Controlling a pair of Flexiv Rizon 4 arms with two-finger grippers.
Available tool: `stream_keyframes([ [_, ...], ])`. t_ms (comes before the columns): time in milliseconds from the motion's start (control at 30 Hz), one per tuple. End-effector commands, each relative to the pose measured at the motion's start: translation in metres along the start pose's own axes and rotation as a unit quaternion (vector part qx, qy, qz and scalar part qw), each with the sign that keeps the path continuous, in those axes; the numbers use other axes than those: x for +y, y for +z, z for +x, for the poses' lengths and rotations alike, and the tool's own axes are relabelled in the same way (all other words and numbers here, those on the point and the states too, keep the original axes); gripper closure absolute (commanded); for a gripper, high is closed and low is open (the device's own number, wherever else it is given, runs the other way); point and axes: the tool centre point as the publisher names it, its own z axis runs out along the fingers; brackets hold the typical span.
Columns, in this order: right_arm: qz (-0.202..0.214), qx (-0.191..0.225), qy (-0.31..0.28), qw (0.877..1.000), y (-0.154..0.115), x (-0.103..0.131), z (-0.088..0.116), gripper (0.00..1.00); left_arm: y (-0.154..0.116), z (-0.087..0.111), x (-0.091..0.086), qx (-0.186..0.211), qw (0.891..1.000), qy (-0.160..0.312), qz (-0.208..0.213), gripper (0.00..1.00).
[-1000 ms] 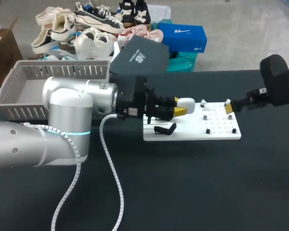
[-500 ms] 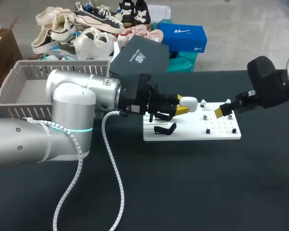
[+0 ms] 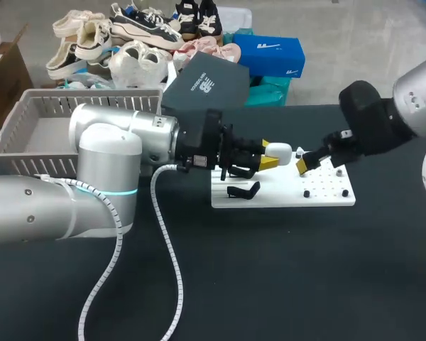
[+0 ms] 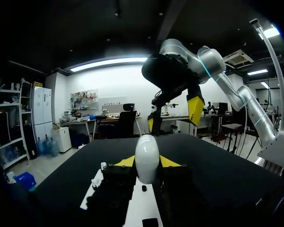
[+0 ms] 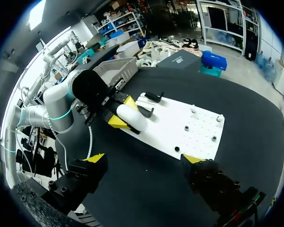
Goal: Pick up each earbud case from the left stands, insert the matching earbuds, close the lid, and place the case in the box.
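right hand (image 3: 304, 164) closer; left hand (image 3: 268, 159) grips case (image 3: 279, 150)

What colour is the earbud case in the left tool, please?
White; the earbud case shows best in the left wrist view.

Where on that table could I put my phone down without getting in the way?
The black table between the white board and its near edge, right of the cable, is bare. Crowded: over the board, where the left gripper holds the earbud case and the right gripper hovers close.
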Motion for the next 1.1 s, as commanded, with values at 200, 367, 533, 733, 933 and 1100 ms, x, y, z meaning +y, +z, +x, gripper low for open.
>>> stream_keyframes([
  [200, 0.001, 0.02, 0.001, 1.0, 0.022, 0.003, -0.016, 0.0, 0.0, 0.001, 0.001, -0.001, 1.0, 0.001, 0.001, 1.0],
  [367, 0.011, 0.021, 0.003, 1.0, 0.028, -0.001, -0.02, 0.0, 0.0, 0.001, 0.001, -0.001, 1.0, 0.001, 0.001, 1.0],
  [533, 0.016, 0.017, 0.007, 1.0, 0.031, -0.005, -0.025, 0.0, 0.0, 0.001, 0.001, -0.001, 1.0, 0.001, 0.001, 1.0],
  [733, 0.023, 0.017, 0.007, 1.0, 0.036, -0.008, -0.028, 0.0, 0.0, 0.001, 0.001, -0.001, 1.0, 0.001, 0.001, 1.0],
  [933, 0.025, 0.018, 0.008, 0.999, 0.039, -0.01, -0.031, 0.0, 0.0, 0.001, 0.001, -0.001, 1.0, 0.001, 0.001, 1.0],
  [1100, 0.025, 0.016, 0.009, 1.0, 0.04, -0.011, -0.034, 0.0, 0.0, 0.001, 0.001, -0.001, 1.0, 0.001, 0.001, 1.0],
])
